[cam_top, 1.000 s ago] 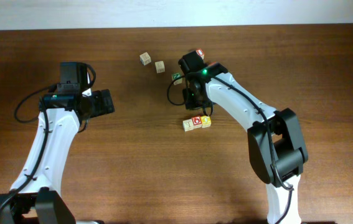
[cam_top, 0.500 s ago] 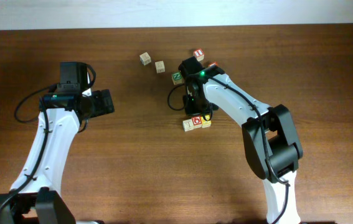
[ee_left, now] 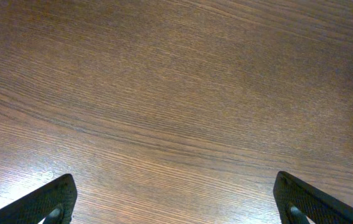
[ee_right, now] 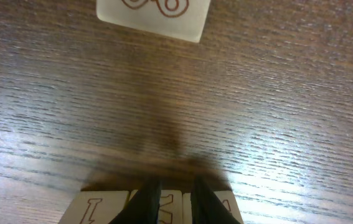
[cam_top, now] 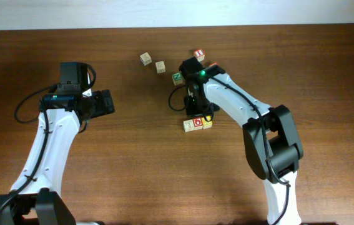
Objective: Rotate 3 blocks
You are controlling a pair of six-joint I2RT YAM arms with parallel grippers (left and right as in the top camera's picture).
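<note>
Blocks (cam_top: 197, 124) in a touching row under my right gripper (ee_right: 170, 202).
Green-faced cube (cam_top: 177, 77) sits near behind the arm. Right jaws stand a narrow slit apart over the middle block; I cannot tell if they grip. Left gripper (ee_left: 176, 208) is spread wide above the table (ee_left: 176, 93).

Table (cam_top: 133, 175): dark brown wood, fine straight grain, smooth, satin, catches soft glare in both wrist views.
Pale cube (cam_top: 189, 125): bare light wood, matt, faint mark on top.
Red-faced cube (cam_top: 197, 123): light wood, flat red paint on top.
Yellow-faced cube (cam_top: 207, 122): light wood, yellow paint, slight sheen.
Green-faced cube (cam_top: 177, 77), at 11 o'clock from that row: wood, green paint.
Arm shells (cam_top: 45, 144): white plastic, smooth, glossy; joints black, matt.
Left gripper fingers (ee_left: 45, 202): black plastic, matt.
Right gripper fingers (ee_right: 145, 202): black, matt, smooth.
</note>
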